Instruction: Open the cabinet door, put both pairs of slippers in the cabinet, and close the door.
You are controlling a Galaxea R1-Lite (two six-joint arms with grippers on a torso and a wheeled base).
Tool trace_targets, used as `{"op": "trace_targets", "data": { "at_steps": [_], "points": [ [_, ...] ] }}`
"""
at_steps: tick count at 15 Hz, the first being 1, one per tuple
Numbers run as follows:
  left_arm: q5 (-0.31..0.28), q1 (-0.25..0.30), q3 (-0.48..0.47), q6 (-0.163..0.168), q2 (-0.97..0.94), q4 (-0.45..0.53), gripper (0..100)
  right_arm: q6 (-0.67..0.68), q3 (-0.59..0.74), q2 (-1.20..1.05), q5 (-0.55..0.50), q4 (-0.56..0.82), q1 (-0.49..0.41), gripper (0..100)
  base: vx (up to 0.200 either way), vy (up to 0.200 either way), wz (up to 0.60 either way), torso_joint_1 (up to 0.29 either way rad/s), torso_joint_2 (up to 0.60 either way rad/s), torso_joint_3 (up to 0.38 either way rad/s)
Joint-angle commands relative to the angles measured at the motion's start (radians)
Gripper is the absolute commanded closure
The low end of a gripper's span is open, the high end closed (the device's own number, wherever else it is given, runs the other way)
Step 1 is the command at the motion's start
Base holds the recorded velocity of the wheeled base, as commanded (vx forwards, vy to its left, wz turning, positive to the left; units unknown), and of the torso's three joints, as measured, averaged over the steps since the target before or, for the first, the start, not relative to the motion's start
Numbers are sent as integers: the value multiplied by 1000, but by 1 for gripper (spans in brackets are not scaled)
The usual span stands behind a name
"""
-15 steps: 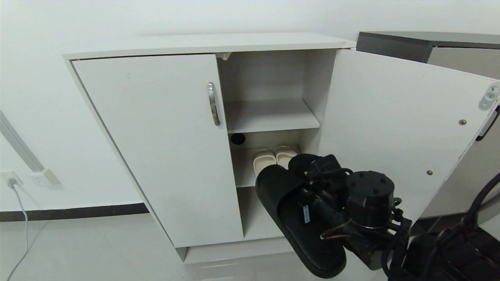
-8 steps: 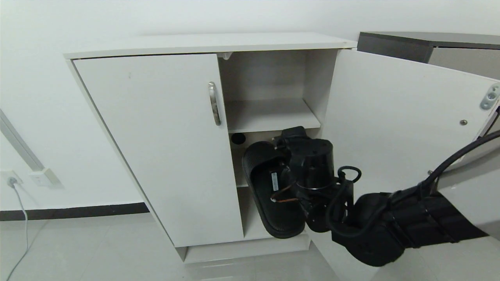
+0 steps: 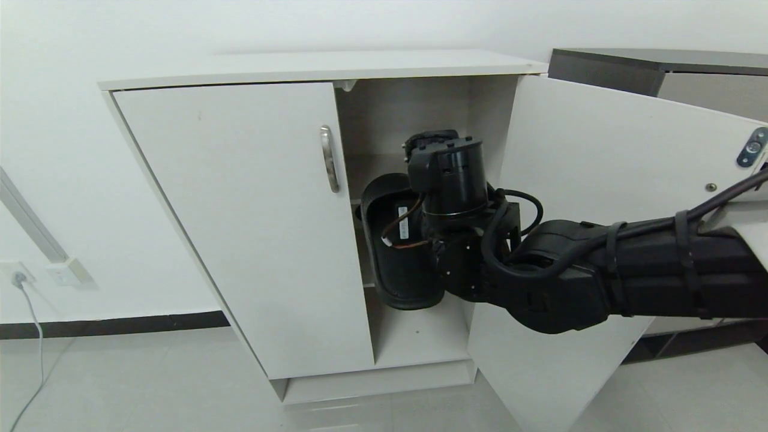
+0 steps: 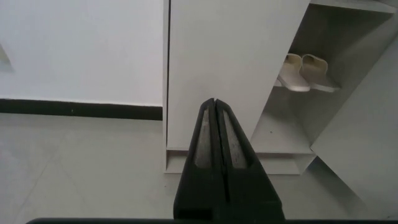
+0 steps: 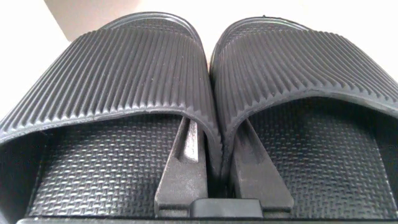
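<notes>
The head camera looks forward and down at the white two-door cabinet [image 3: 228,210] from mid-distance. The left wrist camera, low and farther back, faces beyond the left gripper [image 4: 214,109] at the closed left door and the floor, with the open compartment [image 4: 283,121] off to the right. The right wrist camera sits very close behind black ribbed rubber slippers [image 5: 137,68] in the right gripper [image 5: 216,134].

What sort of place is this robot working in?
Likely a home entryway, or a mock-up of one: a white shoe cabinet against a bare wall, cream slippers on its shelf, and a tiled floor.
</notes>
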Motion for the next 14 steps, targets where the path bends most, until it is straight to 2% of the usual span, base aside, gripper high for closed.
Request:
{"op": "trace_targets", "data": {
  "at_steps": [1,3,11,14],
  "points": [
    [0,0,0,-1,0,0,100,3,-4,9,1,-2,-1,100,0,0,0,0,0,0],
    [0,0,0,-1,0,0,100,17,-3,12,1,-2,-3,100,0,0,0,0,0,0],
    [0,0,-1,-1,0,0,100,20,0,13,-8,-2,-13,100,200,0,0,2,2,3],
    [0,0,0,-1,0,0,100,20,22,13,-11,-6,-7,100,0,0,0,0,0,0]
  ]
}}
